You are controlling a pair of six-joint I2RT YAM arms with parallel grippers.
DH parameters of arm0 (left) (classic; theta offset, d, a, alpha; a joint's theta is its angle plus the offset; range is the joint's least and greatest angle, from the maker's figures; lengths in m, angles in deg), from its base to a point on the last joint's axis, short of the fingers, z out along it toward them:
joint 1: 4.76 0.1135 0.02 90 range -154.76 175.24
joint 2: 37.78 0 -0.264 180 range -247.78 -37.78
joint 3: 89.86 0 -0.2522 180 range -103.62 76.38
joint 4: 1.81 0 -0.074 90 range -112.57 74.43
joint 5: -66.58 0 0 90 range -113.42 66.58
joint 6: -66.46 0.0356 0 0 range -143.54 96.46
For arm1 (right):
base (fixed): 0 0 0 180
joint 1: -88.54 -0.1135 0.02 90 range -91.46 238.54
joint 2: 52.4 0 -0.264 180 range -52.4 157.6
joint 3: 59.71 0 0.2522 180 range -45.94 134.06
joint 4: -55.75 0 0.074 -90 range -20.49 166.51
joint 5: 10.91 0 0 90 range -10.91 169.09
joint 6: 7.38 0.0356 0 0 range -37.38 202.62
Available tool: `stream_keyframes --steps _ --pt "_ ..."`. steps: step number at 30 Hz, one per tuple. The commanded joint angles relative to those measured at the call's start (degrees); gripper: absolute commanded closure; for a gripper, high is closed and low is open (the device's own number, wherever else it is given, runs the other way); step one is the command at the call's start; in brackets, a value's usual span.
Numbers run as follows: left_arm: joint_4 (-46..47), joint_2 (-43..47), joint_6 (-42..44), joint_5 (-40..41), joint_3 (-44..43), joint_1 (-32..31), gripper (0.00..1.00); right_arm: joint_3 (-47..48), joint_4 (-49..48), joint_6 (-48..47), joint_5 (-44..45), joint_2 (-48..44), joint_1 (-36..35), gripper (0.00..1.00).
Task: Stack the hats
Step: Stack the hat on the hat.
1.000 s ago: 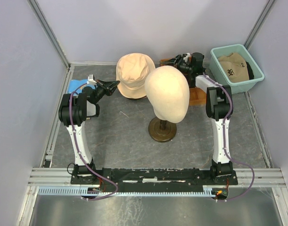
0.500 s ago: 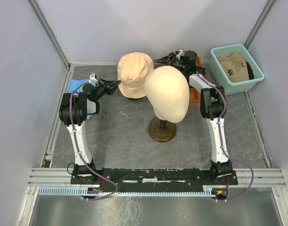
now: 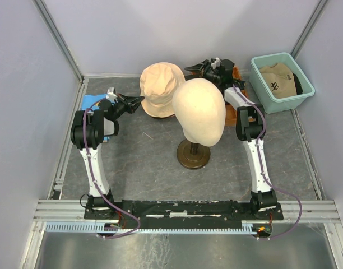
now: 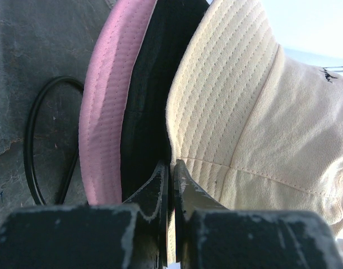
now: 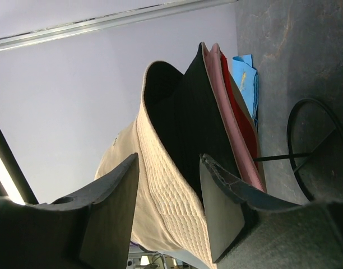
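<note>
A beige hat (image 3: 160,85) tops a stack at the back of the table. In the left wrist view the beige hat (image 4: 261,123) lies over a black hat (image 4: 152,101) and a pink hat (image 4: 101,129). My left gripper (image 3: 139,101) (image 4: 171,163) is shut on the beige brim at the stack's left edge. My right gripper (image 3: 189,70) (image 5: 169,158) stands open at the stack's right side. The beige brim (image 5: 160,185) runs between its fingers, with the black hat (image 5: 199,123) and pink hat (image 5: 230,112) just beyond. A tan cap (image 3: 277,79) with a black emblem lies in the tub.
A cream mannequin head (image 3: 198,111) on a brown stand (image 3: 194,154) stands mid-table, in front of the right gripper. A teal tub (image 3: 306,89) sits at the back right. A black wire ring (image 5: 317,151) lies by the stack, a blue item (image 3: 87,103) at the left wall.
My right arm has swung left, bringing its open gripper slightly closer to the hat stack's right side. The stack shifted slightly. The left gripper has stayed put.
</note>
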Motion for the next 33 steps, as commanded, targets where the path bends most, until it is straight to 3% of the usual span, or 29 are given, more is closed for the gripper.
stream_keyframes --steps 1,33 --pt "-2.91 -1.96 2.36 -1.74 -0.87 -0.44 0.97 1.80 -3.12 1.50 0.62 -0.05 -0.02 0.44" --pt "-9.29 -1.09 3.28 -1.86 -2.90 -1.24 0.97 -19.18 -19.55 7.24 -4.39 -11.82 -0.09 0.44"
